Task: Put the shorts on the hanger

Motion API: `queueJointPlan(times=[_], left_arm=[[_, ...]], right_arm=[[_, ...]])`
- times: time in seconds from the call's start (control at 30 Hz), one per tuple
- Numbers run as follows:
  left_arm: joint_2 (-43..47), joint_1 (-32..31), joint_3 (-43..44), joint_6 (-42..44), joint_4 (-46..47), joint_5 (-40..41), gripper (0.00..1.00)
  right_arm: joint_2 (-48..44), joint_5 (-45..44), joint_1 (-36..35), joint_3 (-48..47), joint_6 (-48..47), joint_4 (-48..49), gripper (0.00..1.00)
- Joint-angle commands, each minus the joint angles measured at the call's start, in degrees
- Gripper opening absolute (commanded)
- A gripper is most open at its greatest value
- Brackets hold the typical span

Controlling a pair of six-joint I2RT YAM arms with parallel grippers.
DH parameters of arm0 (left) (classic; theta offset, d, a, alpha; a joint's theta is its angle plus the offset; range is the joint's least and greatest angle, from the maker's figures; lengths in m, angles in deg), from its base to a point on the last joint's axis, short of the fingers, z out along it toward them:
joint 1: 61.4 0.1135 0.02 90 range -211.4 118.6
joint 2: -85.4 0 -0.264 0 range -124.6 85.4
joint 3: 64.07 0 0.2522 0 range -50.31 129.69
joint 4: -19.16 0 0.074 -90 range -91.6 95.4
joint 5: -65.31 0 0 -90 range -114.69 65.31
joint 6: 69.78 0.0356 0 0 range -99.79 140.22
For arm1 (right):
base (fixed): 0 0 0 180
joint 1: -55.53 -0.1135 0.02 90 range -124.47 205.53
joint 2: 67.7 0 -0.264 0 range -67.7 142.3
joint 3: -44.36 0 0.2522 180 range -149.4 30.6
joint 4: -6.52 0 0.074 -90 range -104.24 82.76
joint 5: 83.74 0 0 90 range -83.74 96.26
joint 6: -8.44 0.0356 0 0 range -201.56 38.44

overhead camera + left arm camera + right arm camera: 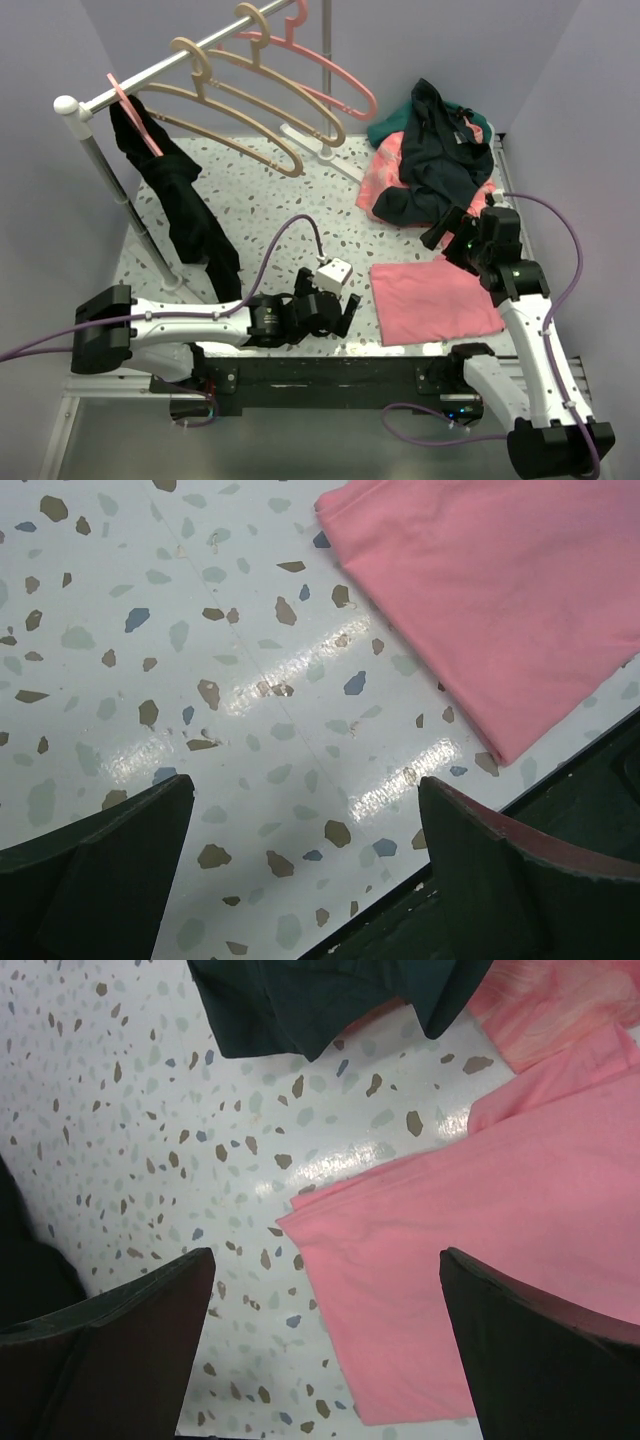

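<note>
Left wrist and right wrist views show the left hand and right hand spread wide, gripping nothing.

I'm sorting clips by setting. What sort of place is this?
Probably a robot lab's test booth, not a home: plain lavender walls box in a speckled tabletop, a clothes rail carries hangers, and two robot arms are bolted at its edge.
</note>
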Motion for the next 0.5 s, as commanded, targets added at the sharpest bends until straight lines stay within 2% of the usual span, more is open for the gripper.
queueJointPlan(times=[0.0, 0.23, 0.37, 0.47], left_arm=[[2.44, 0.2, 0.34, 1.0, -0.23, 2.99, 1.0], [4.2, 0.2, 0.6, 1.88, -1.46, 1.5, 1.0], [4.11, 0.2, 2.36, 2.32, -3.39, 0.36, 1.0], [4.38, 0.19, 3.33, 3.02, -3.74, -0.17, 1.0]], right_arm=[[-0.33, -3.09, -2.6, 0.95, -0.11, 2.74, 0.98], [6.07, -5.03, -2.78, -1.94, -1.25, 5.46, 0.99], [17.38, -7.65, -2.08, -9.92, -1.87, 6.6, 0.99], [23.82, -6.44, 2.73, -16.68, -1.0, 9.41, 0.99]])
